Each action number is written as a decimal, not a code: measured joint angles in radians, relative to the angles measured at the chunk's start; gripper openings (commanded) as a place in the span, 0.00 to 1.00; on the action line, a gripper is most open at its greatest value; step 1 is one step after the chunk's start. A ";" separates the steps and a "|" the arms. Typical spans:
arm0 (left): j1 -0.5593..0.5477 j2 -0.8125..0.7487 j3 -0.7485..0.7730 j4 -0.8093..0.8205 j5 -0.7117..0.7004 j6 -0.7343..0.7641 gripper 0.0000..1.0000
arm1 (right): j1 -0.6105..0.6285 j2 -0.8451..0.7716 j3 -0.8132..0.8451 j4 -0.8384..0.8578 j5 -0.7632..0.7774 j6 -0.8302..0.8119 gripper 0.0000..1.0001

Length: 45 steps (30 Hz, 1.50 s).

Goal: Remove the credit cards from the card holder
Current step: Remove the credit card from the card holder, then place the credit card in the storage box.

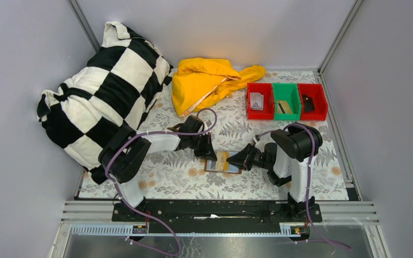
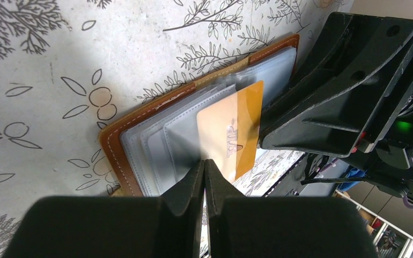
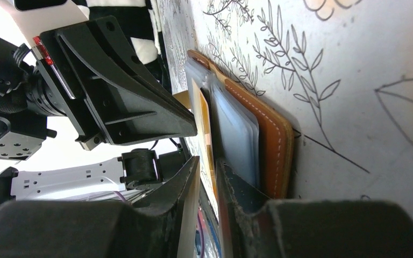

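Left gripper point(image 2: 204, 171) has its two black fingers pressed flat together. The joined tip bears down on the near edge of the clear grey plastic pockets point(image 2: 161, 142); I cannot tell whether anything is nipped between the fingers. From the pose it seems to serve as a hold-down, pinning the small brown leather-look card holder point(image 2: 119, 148) so it does not slide.

That wallet lies open on the floral-printed table cover point(image 2: 48, 59), between the two arms, with its stitched cover down and pockets up.

Right gripper point(image 3: 207, 180) comes in low from the opposite side with its fingers a narrow slot apart. A thin tan-gold card point(image 2: 246, 113) runs into that slot and has its free edge between the closing fingers, not yet pinched. Part of the card shows pale under a pocket's film and part is bare and darker, so it seems partway out, sticking toward the right arm. A sideways pull along the pocket would suit this grip once it closes.

The print on the card is a short outlined mark that may read "VIP"; I am not sure. Small white lettering on the left arm's housing point(image 3: 11, 70) is cut off by the frame and unreadable. Nothing legible shows on the wallet.
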 measured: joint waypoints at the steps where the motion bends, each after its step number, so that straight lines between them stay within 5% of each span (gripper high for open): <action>1: -0.001 0.004 0.003 0.002 0.005 0.000 0.08 | 0.000 0.000 0.001 -0.003 -0.005 -0.001 0.24; 9: 0.000 0.013 0.008 0.005 0.016 0.003 0.08 | 0.000 -0.010 0.008 -0.023 -0.033 -0.029 0.21; 19: 0.000 0.017 0.012 0.005 0.022 0.006 0.07 | 0.000 -0.035 0.010 -0.064 -0.051 -0.063 0.00; 30: -0.002 0.016 0.012 0.003 0.019 0.019 0.07 | -0.006 -0.160 0.000 -0.203 -0.038 -0.135 0.00; 35: -0.006 0.009 0.011 0.001 0.006 0.022 0.07 | -0.019 -0.357 -0.001 -0.473 -0.012 -0.257 0.00; 45: -0.021 -0.031 0.012 -0.043 -0.043 0.045 0.18 | -0.023 -0.842 0.270 -1.401 0.201 -0.642 0.00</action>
